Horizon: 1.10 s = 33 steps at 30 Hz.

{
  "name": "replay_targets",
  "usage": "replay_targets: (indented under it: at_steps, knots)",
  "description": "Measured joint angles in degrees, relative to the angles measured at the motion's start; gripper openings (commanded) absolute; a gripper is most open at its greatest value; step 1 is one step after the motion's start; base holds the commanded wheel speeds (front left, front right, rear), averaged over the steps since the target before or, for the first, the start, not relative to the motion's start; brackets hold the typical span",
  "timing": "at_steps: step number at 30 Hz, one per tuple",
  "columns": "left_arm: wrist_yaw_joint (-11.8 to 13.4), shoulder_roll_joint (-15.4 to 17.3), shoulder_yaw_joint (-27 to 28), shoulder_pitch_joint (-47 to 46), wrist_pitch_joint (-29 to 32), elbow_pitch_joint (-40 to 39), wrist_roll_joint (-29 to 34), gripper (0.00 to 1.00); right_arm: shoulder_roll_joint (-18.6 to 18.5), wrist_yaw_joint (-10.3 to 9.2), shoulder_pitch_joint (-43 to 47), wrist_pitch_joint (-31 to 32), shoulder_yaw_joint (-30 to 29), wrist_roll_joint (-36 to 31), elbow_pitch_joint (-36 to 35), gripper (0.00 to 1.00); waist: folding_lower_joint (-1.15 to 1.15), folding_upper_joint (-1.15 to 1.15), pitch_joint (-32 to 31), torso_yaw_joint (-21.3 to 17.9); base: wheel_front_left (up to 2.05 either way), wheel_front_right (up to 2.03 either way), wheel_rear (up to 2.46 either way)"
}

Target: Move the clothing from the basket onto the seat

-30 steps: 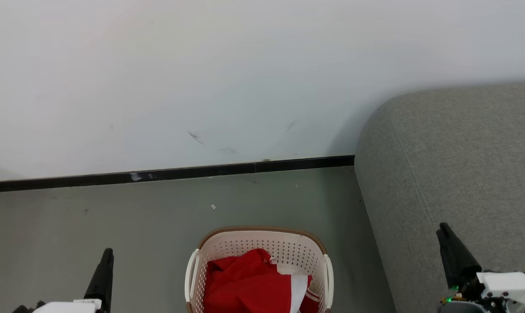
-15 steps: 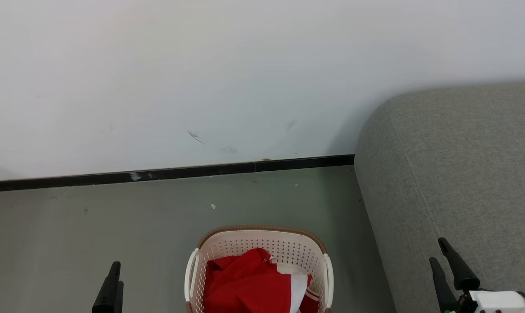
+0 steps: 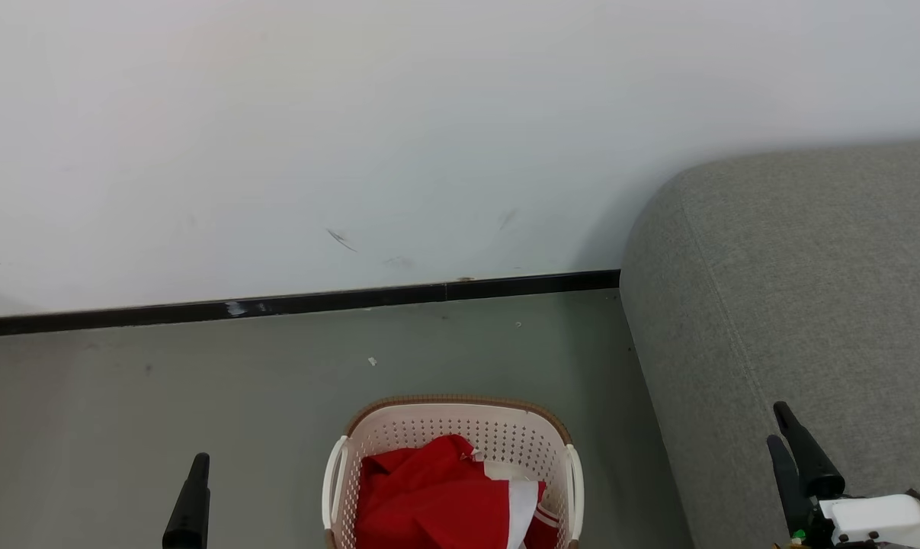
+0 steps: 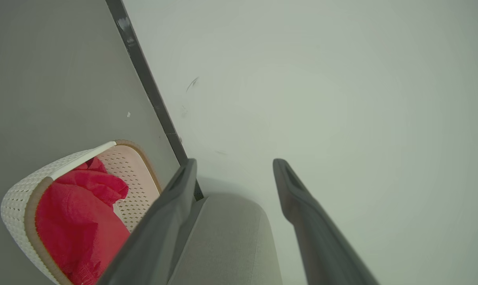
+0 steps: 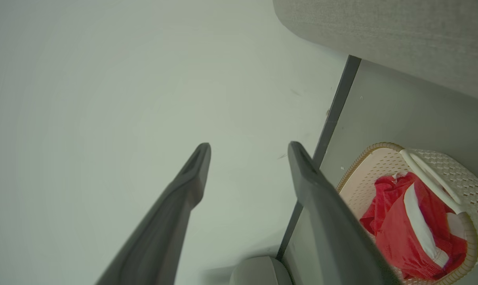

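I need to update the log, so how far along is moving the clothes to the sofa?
Done: nothing yet; the red garment lies in the laundry basket, not on the sofa. In hand: left gripper and right gripper are open, empty, away from the basket. Left: grasp the garment, lift it out, set it on the sofa.

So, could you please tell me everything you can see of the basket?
The basket is cream-white perforated plastic with a brown woven-look rim and a white handle on each side. It stands upright on the grey floor, left of the sofa and apart from it, holding crumpled red-and-white clothing. Its near part is cut off in the head view.
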Motion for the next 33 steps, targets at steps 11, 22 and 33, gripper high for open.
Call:
replay_targets:
  at_steps: [11,22,33]
  knots:
    - [0.00,1.51,-1.58,-0.08,-2.30,-0.20,5.82,1.00,-2.18,0.00,-0.13,-2.33,1.07,-9.55,-2.11,1.00,0.56,0.00,-0.51,-0.08,0.00,0.00,0.00]
    - [-0.02,2.57,-1.85,-0.18,-4.79,-1.12,13.33,1.00,-3.20,-0.01,-0.35,-4.68,1.11,-21.21,-4.69,1.00,0.72,0.00,-0.99,-0.06,0.00,0.00,0.00]
    - [-0.02,2.71,-1.53,-0.20,-7.30,-2.26,21.64,1.00,-3.64,0.00,-0.34,-7.27,2.22,-34.16,-7.42,1.00,0.20,0.00,-1.01,-0.11,0.00,0.00,0.00]
